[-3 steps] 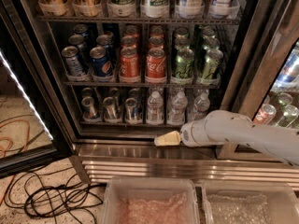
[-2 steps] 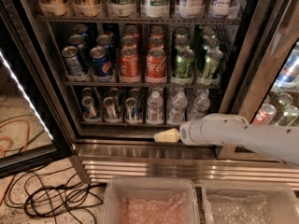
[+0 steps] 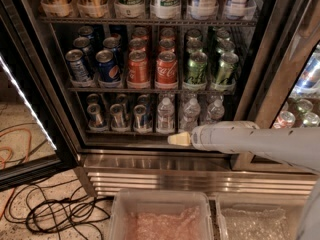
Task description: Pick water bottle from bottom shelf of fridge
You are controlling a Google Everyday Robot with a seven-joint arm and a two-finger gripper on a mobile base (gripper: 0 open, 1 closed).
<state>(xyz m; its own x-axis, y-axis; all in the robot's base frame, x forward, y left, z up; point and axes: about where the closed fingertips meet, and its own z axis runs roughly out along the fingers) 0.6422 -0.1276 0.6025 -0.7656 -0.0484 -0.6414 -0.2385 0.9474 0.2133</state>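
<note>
The gripper (image 3: 179,139) is held low before the fridge (image 3: 150,160), just under the front rail of the bottom shelf (image 3: 125,132). Nothing is held in it, and how far it is opened cannot be told. Were it driven in at this height, the rail would likely be struck. On a careless approach the neighbouring bottles (image 3: 191,115) or the cans (image 3: 117,116) might be toppled. The water bottle (image 3: 165,115) is seen upright on the shelf, just above and behind the gripper, untouched.
</note>
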